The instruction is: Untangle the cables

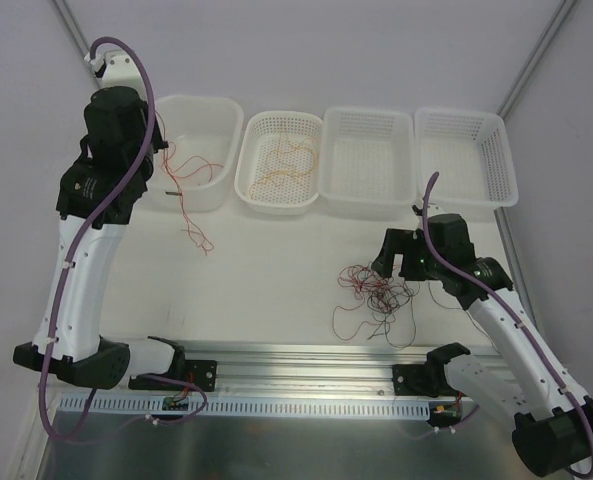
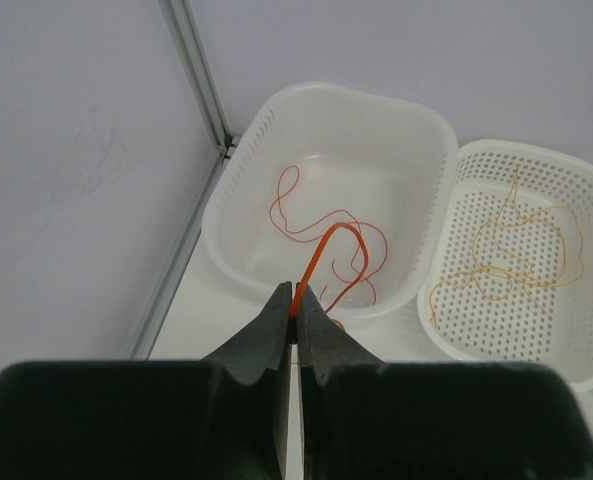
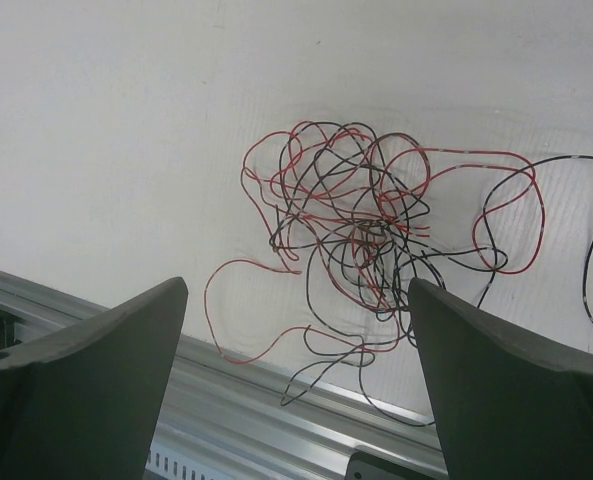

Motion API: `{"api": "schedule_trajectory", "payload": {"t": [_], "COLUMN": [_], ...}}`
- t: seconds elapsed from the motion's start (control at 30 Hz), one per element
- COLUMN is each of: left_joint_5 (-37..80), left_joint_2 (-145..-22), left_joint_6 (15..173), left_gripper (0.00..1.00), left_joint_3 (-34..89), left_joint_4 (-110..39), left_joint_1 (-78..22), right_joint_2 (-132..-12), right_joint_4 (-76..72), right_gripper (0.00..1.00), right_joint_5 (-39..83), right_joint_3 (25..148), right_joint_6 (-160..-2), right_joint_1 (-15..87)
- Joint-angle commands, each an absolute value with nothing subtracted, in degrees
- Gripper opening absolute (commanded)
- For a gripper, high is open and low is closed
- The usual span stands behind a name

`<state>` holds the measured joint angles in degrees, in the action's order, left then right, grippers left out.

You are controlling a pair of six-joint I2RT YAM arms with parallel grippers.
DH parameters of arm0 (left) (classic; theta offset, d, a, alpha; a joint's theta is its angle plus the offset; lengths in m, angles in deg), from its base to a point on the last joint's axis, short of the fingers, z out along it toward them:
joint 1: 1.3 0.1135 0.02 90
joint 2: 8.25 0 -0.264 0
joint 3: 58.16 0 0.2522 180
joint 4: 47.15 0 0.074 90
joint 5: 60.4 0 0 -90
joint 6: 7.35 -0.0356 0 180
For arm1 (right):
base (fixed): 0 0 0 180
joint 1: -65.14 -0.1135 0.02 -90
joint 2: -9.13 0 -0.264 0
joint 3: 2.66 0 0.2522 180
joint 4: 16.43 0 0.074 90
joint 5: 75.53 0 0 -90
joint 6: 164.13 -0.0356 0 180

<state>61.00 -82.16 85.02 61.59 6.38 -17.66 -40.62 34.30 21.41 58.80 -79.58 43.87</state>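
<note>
White table (image 1: 276, 270). Left gripper (image 2: 295, 318) pinches orange cable (image 2: 313, 268) near tub (image 2: 348, 90); I'd drop it well inside. Right gripper (image 3: 298, 290) gapes over tangle (image 3: 356, 220); I'd take one outer loop.

Along the far side of the worktop (image 1: 276, 250), left to right: tub (image 1: 211, 125), second basket (image 1: 281, 205), third basket (image 1: 366, 160), fourth basket (image 1: 466, 160). In the tub, a cable (image 2: 326, 235); another held in the left end effector (image 2: 296, 305) above the near rim. In the second basket, another cable (image 1: 281, 165). Just before the tub, a loose strand (image 1: 196, 235). Before the third basket, a tangle of cables (image 3: 361, 215), beneath the right end effector (image 3: 298, 290).
</note>
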Motion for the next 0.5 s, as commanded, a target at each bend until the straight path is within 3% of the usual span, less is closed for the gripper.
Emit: {"api": "schedule_trajectory", "payload": {"t": [0.0, 0.47], "left_joint_5": [59.84, 55.01], "left_joint_2": [-82.52, -80.41], "left_joint_6": [83.18, 83.79], "left_gripper": [0.0, 0.0], "left_joint_3": [67.21, 70.47], "left_joint_4": [4.5, 4.58], "left_joint_1": [-16.77, -16.68], "right_joint_2": [-39.47, -39.03], "right_joint_4": [34.69, 34.86], "right_gripper": [0.97, 0.97], "right_joint_5": [21.5, 21.59], "right_joint_3": [61.98, 63.3], "right_joint_6": [-78.61, -78.7], "right_joint_1": [43.43, 42.82]}}
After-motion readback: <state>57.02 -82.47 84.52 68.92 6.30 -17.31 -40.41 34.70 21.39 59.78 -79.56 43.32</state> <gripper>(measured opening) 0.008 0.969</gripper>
